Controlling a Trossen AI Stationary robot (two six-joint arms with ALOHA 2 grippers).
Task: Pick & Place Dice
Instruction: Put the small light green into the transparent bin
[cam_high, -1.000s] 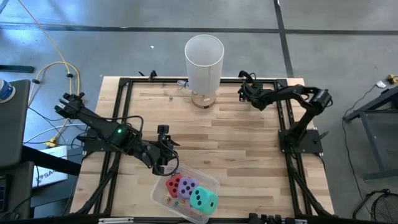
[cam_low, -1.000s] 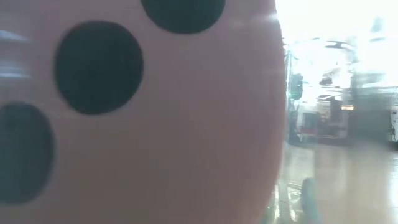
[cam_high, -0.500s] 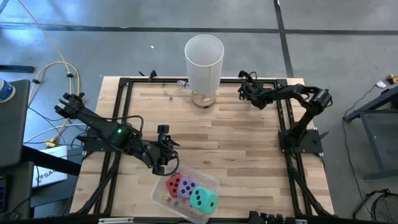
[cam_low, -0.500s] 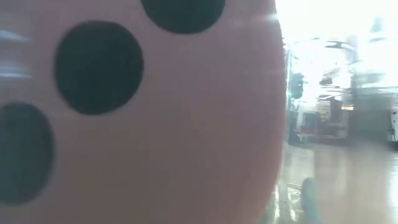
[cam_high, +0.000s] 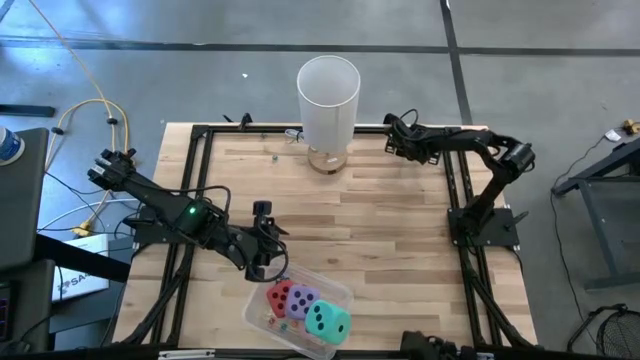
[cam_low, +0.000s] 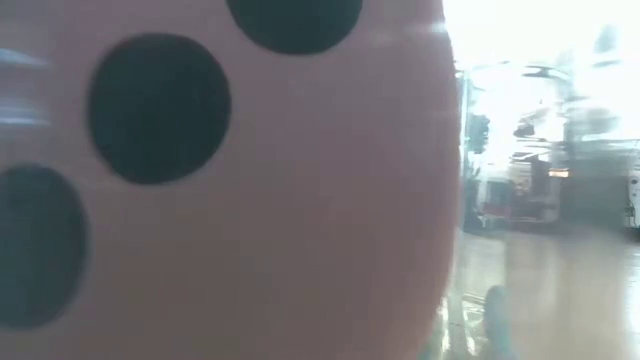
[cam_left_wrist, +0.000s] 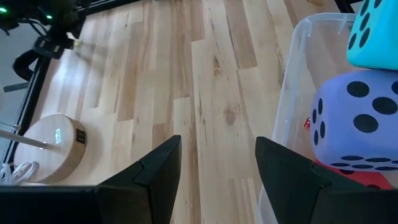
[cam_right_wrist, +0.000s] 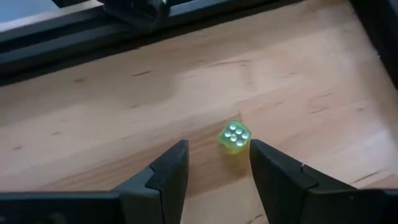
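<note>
A clear plastic tub (cam_high: 300, 305) at the table's near edge holds a red die (cam_high: 279, 296), a purple die (cam_high: 302, 301) and a teal die (cam_high: 327, 321). My left gripper (cam_high: 262, 264) hangs open just beyond the tub's far left wall (cam_left_wrist: 292, 93), with only bare wood between its fingers. A pinkish die face (cam_low: 220, 180) with dark pips fills most of the low view. At the far right corner my right gripper (cam_right_wrist: 217, 152) stands open above a tiny green die (cam_right_wrist: 234, 135), which lies on the wood just ahead of the fingertips.
A tall white cylinder (cam_high: 328, 95) stands on a round wooden base (cam_high: 327, 160) at the middle of the far edge. A black frame rail (cam_high: 300, 131) borders the table. Several tiny coloured bits (cam_high: 270, 320) lie in the tub.
My right gripper has shifted a little toward the table's far edge, its wrist turning as the forearm swung. The left arm and the dice in the tub have kept still.
</note>
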